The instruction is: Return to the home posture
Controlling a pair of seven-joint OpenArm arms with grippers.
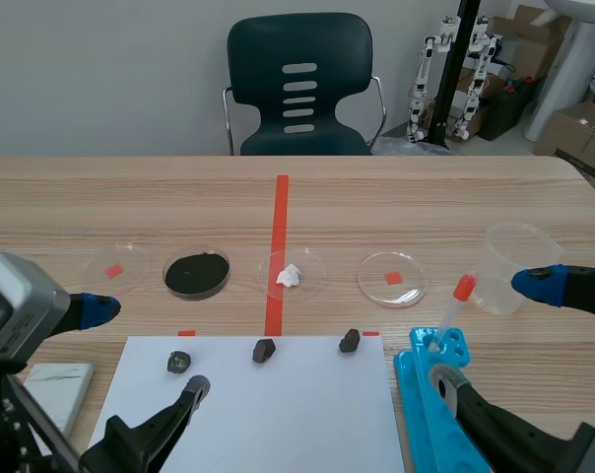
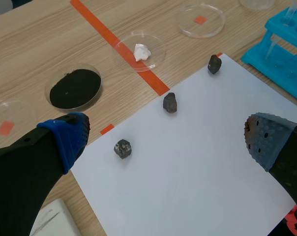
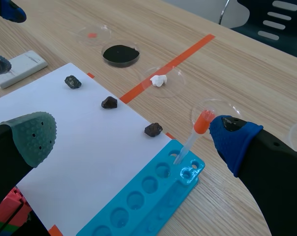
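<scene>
My left gripper (image 1: pixel 148 348) hangs open low at the near left, over the far left corner of the white paper sheet (image 1: pixel 248 404). In the left wrist view the left gripper (image 2: pixel 168 140) holds nothing, and three dark rocks (image 2: pixel 122 148) (image 2: pixel 170 102) (image 2: pixel 214 64) lie ahead of it on the sheet (image 2: pixel 197 162). My right gripper (image 1: pixel 489 330) is open at the near right, above the blue tube rack (image 1: pixel 426 394). In the right wrist view the right gripper (image 3: pixel 133 135) is empty, with the rack (image 3: pixel 143 204) and an orange-bulbed dropper (image 3: pixel 193 137) under it.
A row of petri dishes lies beyond the sheet: one empty (image 1: pixel 115 264), one with black powder (image 1: pixel 196 273), one with a white lump (image 1: pixel 291 275), one empty (image 1: pixel 393 278). A clear plastic cup (image 1: pixel 514 261) stands at the right. A white block (image 1: pixel 56 386) lies near left. A chair (image 1: pixel 299 84) stands behind the table.
</scene>
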